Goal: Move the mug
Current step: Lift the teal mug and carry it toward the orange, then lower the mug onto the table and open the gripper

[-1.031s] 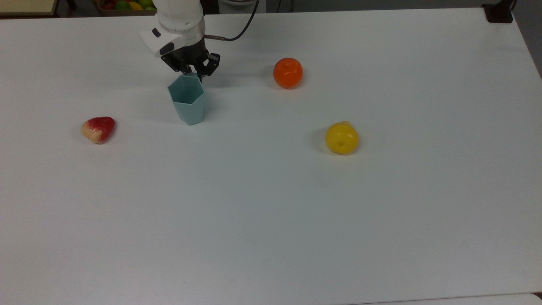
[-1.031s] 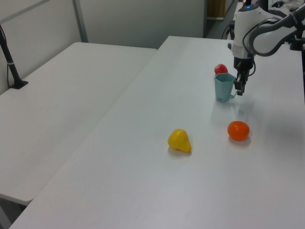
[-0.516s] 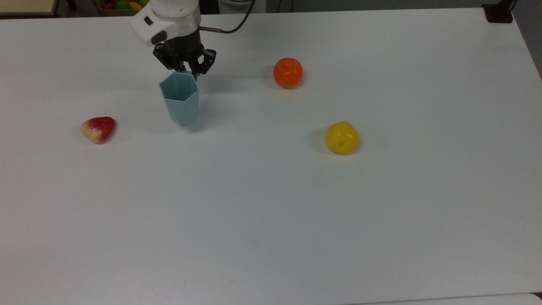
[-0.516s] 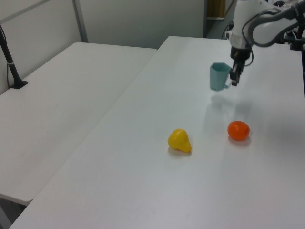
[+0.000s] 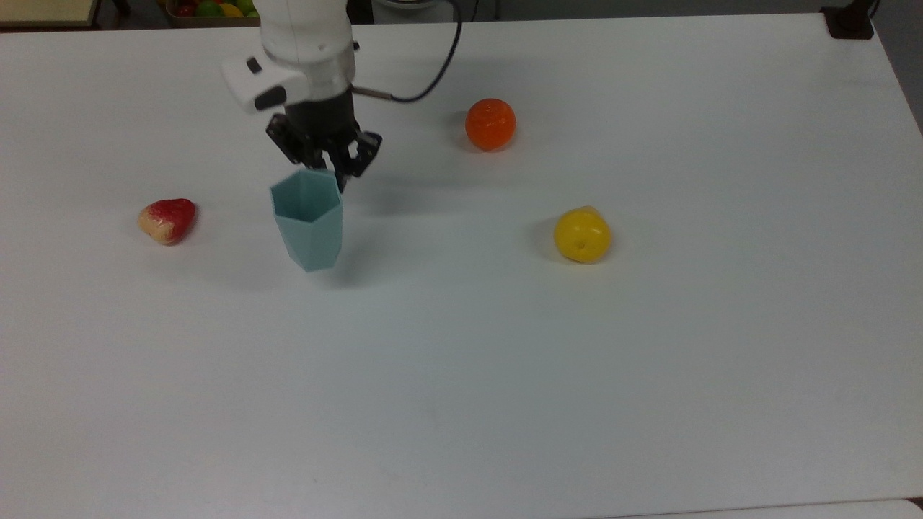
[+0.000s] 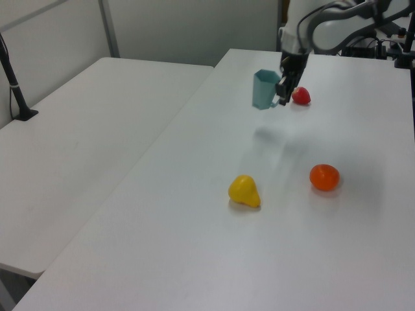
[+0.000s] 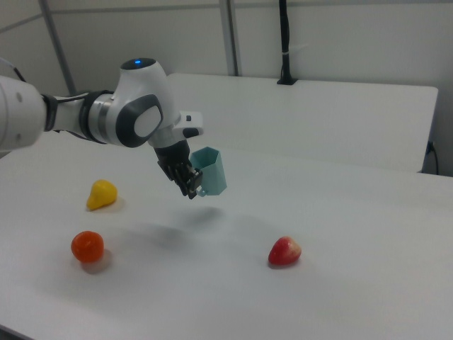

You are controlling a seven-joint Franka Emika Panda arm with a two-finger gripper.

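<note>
Mug (image 7: 210, 171) is airborne, clear of the worktop (image 5: 505, 360), hanging from the claw (image 5: 326, 164), which is pinched on its handle side. In the top view it sits between the red fruit (image 5: 167, 219) and the orange (image 5: 490, 124), well apart from both. Your risk, as I read it: that edge grip is off-centre, so a fast swing or hard stop could let it pivot or slip. Keep it upright when you set it down, or it tips.

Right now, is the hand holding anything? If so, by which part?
Yes. The hand is shut on the mug, pinching its small tab handle at the side. The mug hangs upright, clear of the table.
</note>
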